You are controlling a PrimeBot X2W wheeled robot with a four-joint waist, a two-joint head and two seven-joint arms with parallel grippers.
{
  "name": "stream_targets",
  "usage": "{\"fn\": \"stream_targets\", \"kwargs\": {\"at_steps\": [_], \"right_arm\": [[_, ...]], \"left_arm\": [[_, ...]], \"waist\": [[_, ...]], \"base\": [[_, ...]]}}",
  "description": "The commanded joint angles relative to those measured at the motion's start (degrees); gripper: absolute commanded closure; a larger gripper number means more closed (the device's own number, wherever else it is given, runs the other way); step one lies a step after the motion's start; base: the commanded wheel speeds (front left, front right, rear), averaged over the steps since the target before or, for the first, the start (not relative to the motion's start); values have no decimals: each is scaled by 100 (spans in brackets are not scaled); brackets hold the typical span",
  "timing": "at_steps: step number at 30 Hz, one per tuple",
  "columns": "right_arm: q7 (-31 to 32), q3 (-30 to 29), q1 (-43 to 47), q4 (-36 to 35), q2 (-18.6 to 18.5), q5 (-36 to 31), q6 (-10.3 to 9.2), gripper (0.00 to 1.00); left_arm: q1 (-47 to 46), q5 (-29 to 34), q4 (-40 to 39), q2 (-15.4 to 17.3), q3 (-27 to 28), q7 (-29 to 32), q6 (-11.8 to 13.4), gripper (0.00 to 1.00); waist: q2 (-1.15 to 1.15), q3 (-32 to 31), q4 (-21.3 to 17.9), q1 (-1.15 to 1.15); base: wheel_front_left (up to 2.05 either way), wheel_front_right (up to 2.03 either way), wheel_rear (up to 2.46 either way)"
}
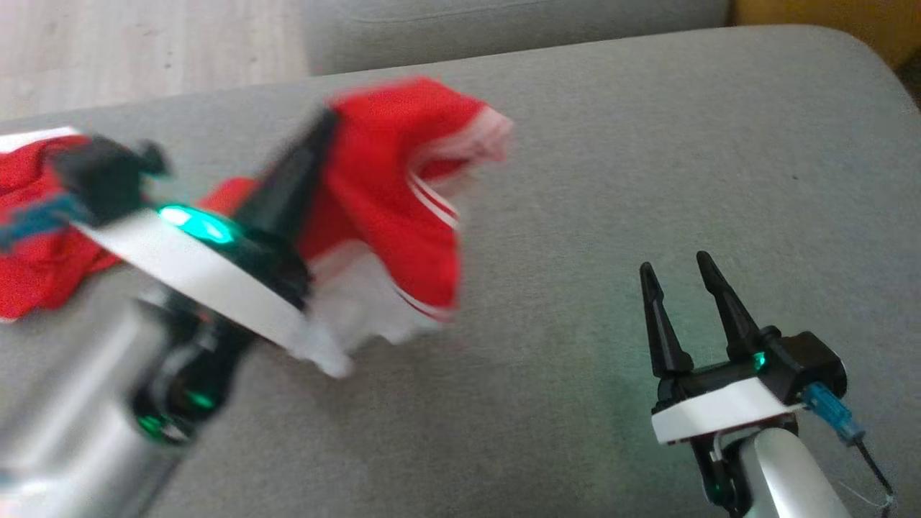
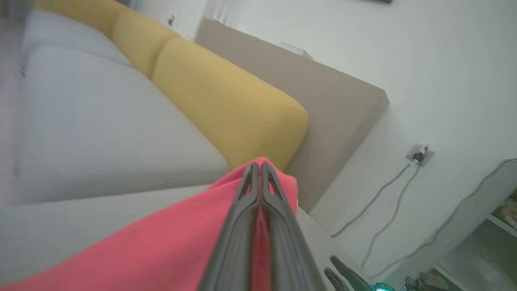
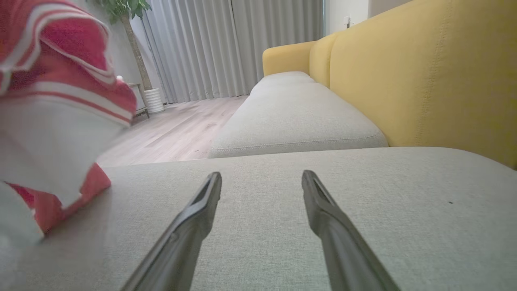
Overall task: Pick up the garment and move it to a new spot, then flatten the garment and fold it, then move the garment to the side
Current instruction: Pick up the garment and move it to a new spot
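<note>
A red garment [image 1: 388, 187] with white stripes and a white panel hangs lifted above the grey sofa cushion [image 1: 611, 180], blurred by motion, its lower folds trailing at the left. My left gripper [image 1: 327, 119] is shut on the red cloth, fingers pointing up and right. Its wrist view shows both fingers pressed together with red garment [image 2: 161, 246] pinched between them at the left gripper [image 2: 260, 165] tips. My right gripper [image 1: 673, 262] stands open above the cushion at the lower right, nothing between its fingers, right gripper [image 3: 261, 176] apart from the garment [image 3: 56, 93] hanging at its left.
A second grey seat cushion [image 3: 295, 117] and yellow backrest [image 3: 424, 81] lie beyond. Wooden floor [image 1: 144, 50] is past the cushion's far left edge. A potted plant [image 3: 153, 99] and curtains stand by the floor. Bare cushion [image 1: 504, 432] spreads between my arms.
</note>
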Motion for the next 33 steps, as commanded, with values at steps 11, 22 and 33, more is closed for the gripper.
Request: {"fn": "stream_targets", "kwargs": {"at_steps": [11,22,33], "right_arm": [[-62,381,-227,-318,-15,243,44,0],[-62,393,-124,-355,-15,317,44,0],[-62,82,-103,-481,-15,54,44,0]], "left_arm": [[-89,403,1571,-1294,-1013,-66,-24,100],[-469,1171,3962,-1965,-1264,-1009,47,0],[-56,2332,3585,-1770,-962,-2246,998,0]], "waist": [[0,174,-984,0],[0,155,-1245,0],[0,78,-698,0]], "base": [[0,0,0],[0,0,0],[0,0,0]]}}
